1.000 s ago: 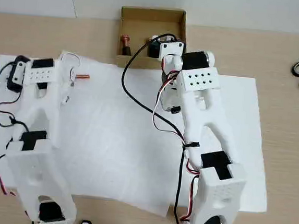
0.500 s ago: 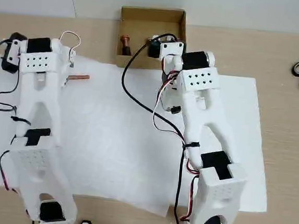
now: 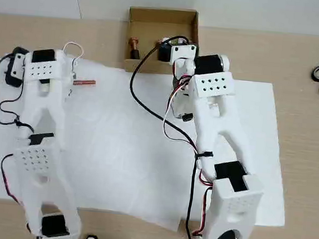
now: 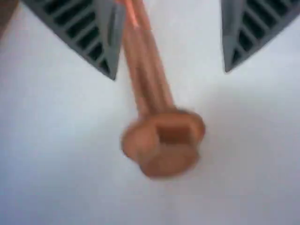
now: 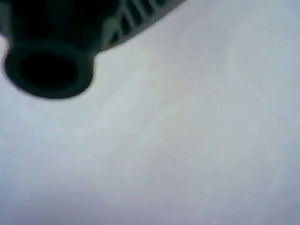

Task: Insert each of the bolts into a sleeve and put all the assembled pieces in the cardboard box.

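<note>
Now one copper bolt [image 3: 85,82] with a wide head lies upper left on the sheet [image 3: 123,150], between the left gripper's [image 4: 168,70] spread jaws. The right gripper [image 5: 61,42] squeezes one black sleeve [image 5: 47,70]. Another bolt [image 3: 133,44] is in the box [image 3: 163,14].

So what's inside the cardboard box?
At the left of the cardboard box lies one copper bolt in a dark sleeve. An arm covers the right part, so anything beneath is hidden.

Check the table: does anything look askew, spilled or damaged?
Nothing spilled or broken. The white sheet has an uneven near edge, as if torn. The bolt lies flat inside the open left pincer; the right pincer holds a sleeve.
</note>
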You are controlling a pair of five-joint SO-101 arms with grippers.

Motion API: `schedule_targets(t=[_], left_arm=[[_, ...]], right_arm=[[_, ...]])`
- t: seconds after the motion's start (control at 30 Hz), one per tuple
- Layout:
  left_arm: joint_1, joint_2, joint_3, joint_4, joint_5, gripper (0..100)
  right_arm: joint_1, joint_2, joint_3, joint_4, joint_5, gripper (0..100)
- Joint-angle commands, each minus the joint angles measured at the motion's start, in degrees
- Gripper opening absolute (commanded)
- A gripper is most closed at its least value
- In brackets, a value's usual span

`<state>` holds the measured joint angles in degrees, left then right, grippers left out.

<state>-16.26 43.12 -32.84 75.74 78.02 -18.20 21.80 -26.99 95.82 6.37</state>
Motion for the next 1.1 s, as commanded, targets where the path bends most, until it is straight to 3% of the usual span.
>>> schedule_targets(t=[0.0,0.43,0.6,0.83,0.97,1.07], left_arm=[[-0.7,0.4,-2.7,-1.1,0.3,14],[-0.4,6.3,-5.5,-0.5,0.2,14],[-0.3,6.5,-7.6,2.8,0.1,0],[0.8,6.0,-9.0,7.0,-0.2,0],[4.5,6.0,-16.3,15.1,-7.6,0],[7.9,6.2,-25.1,22.2,-18.7,0]], right_arm=[[0.2,-3.9,-0.3,0.6,0.3,0.4],[0.2,-3.9,-0.3,0.6,0.3,0.4],[0.2,-3.9,-0.3,0.6,0.3,0.4],[0.2,-3.9,-0.3,0.6,0.3,0.4],[0.2,-4.0,-0.3,0.6,0.3,0.4],[0.2,-4.2,-0.3,0.6,0.3,0.4]])
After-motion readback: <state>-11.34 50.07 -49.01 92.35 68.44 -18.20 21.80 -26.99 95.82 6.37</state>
